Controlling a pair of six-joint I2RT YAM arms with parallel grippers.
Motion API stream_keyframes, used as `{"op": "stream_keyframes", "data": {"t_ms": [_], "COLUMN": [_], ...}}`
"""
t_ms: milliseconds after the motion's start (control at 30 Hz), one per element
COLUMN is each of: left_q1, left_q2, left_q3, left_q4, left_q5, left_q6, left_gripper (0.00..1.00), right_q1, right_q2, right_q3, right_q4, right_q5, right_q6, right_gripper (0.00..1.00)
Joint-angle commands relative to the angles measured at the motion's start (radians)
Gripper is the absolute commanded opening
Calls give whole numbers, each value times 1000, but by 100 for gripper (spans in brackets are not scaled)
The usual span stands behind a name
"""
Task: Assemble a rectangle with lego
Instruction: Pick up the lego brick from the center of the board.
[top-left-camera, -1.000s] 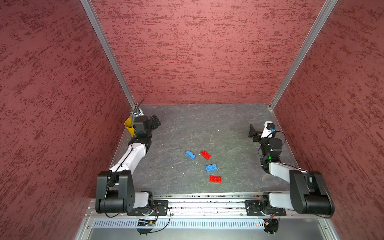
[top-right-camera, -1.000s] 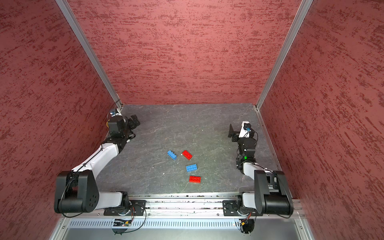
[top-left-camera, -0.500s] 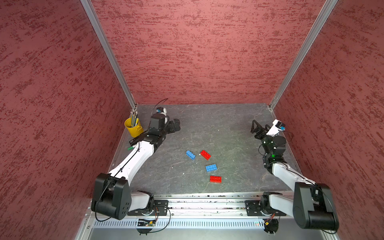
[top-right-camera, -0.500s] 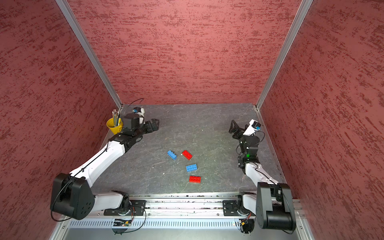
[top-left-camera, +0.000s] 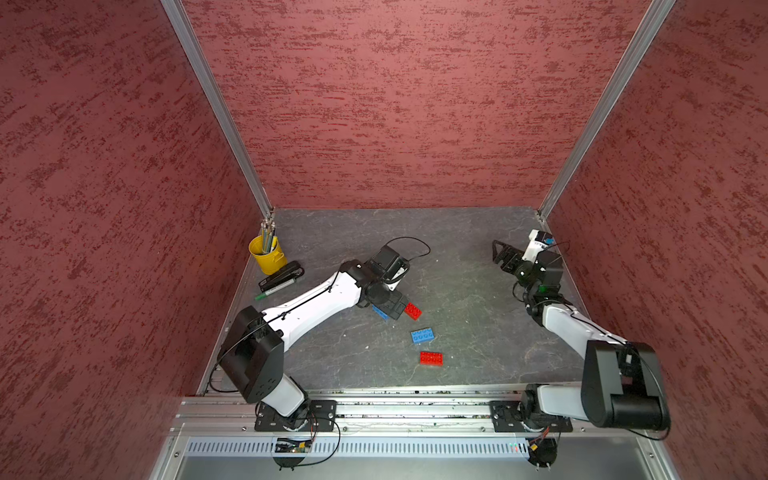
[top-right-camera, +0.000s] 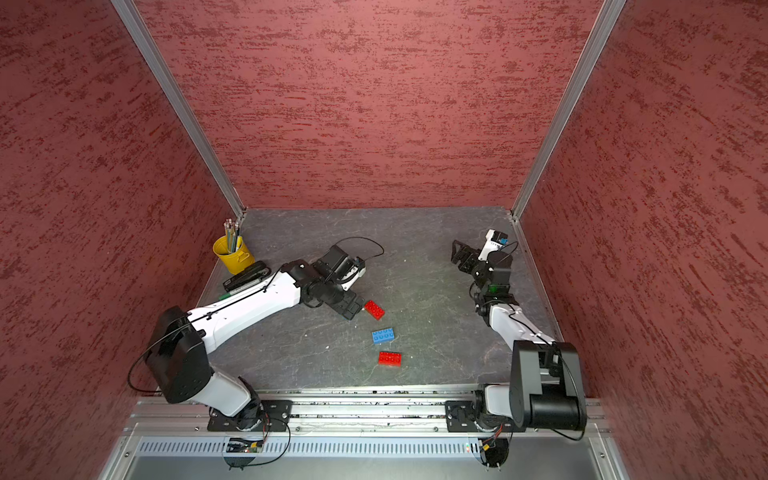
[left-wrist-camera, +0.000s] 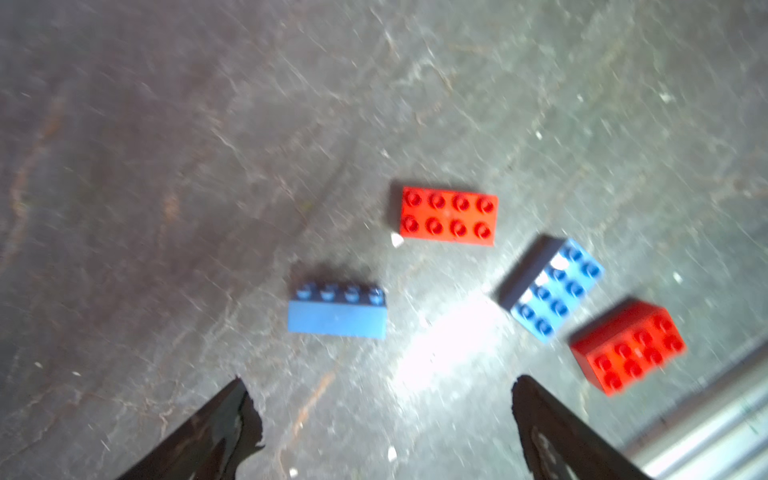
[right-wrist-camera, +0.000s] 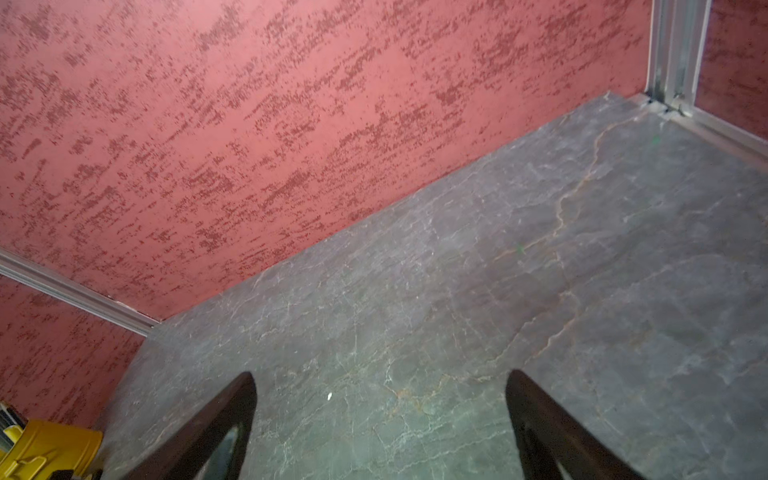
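Lego (top-right-camera: 382, 336) scattered, both grippers spread and empty

Left gripper (top-left-camera: 392, 309) hangs with fingers apart over the middle of the table (top-left-camera: 457, 232), close to one blue brick (left-wrist-camera: 336, 316), gripping nothing. Just beside it lies a red brick (top-left-camera: 412, 311). A second blue brick (top-left-camera: 422, 336) and a second red brick (top-left-camera: 431, 358) lie separately toward the front edge. Right gripper (top-left-camera: 500, 253), jaws wide and empty, hovers near the right edge.

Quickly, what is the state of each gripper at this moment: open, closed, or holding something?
Left gripper: open, holding nothing; a blue brick lies just ahead of its jaws.
Right gripper: open, holding nothing.
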Motion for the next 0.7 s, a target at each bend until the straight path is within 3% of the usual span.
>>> {"op": "stream_keyframes", "data": {"t_ms": [0,267,433,667], "left_q1": [4,21,37,61], "left_q2": [69,194,227,284], "left_q3": [46,42,35,23], "left_q4": [-159,-66,18,69], "left_q5": [32,-110,-126,-98], "left_q6": [28,4,9,25], "left_gripper": [100,100,100,93], "right_q1": [-3,-2,-2,-2], "right_q2": [12,27,34,32], "right_q3": [25,18,16,12], "right_q4": [-7,14,23,21], "right_q5": [-37,-54,-60,-49], "right_q6": [8,12,11,6], "right_gripper": [92,92,92,92]}}
